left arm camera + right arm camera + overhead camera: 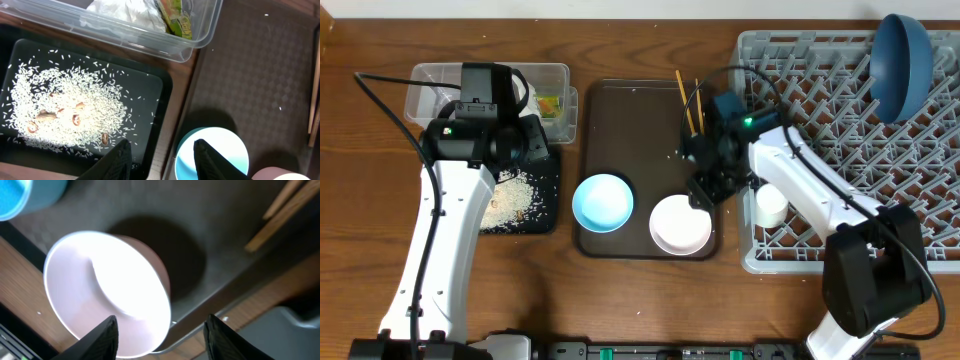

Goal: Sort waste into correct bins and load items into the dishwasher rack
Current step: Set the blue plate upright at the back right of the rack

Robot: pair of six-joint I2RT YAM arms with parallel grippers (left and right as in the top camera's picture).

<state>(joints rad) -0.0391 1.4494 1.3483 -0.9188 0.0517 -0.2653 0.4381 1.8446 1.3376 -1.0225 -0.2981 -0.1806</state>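
**A:** Clear plastic first, at 10 o'clock of the table: what is inside the tub point(555, 70)?

**B:** The crumpled tissue point(125, 10) and the yellow-green wrapper point(177, 20). Just at 6 o'clock from the tub, the black tray point(152, 107) holds the rice scraps point(65, 100). So I judge the waste to be sorted.

**A:** And the left gripper point(161, 150)?

**B:** It hangs over the right edge of the black tray. Its fingers are spread and there is nothing between them.

**A:** Then the loading is the step in hand?

**B:** I think so. On the brown serving tray point(630, 110) the light blue bowl point(602, 202) sits at 7 o'clock, the white-pinkish bowl point(680, 225) at 5 o'clock and the chopsticks point(688, 100) at 1 o'clock. The rack point(800, 40) is at 3 o'clock of the table. Inside it, the dark blue plate point(902, 62) stands on edge at 1 o'clock and the white cup point(770, 207) is at 8 o'clock.

**A:** Where is the right gripper point(161, 322)?

**B:** It is over the 1 o'clock edge of the white-pinkish bowl, with its fingers apart. In the wrist view the rim lies between them. I cannot tell if a finger touches it.

**A:** What does the next move call for?

**B:** Probably the fingers must press on that rim, then lift the bowl and carry it toward 3 o'clock, to set it between the pegs. The rim looks thin and smooth, so I believe it may slip. The cup also stands near the way in.
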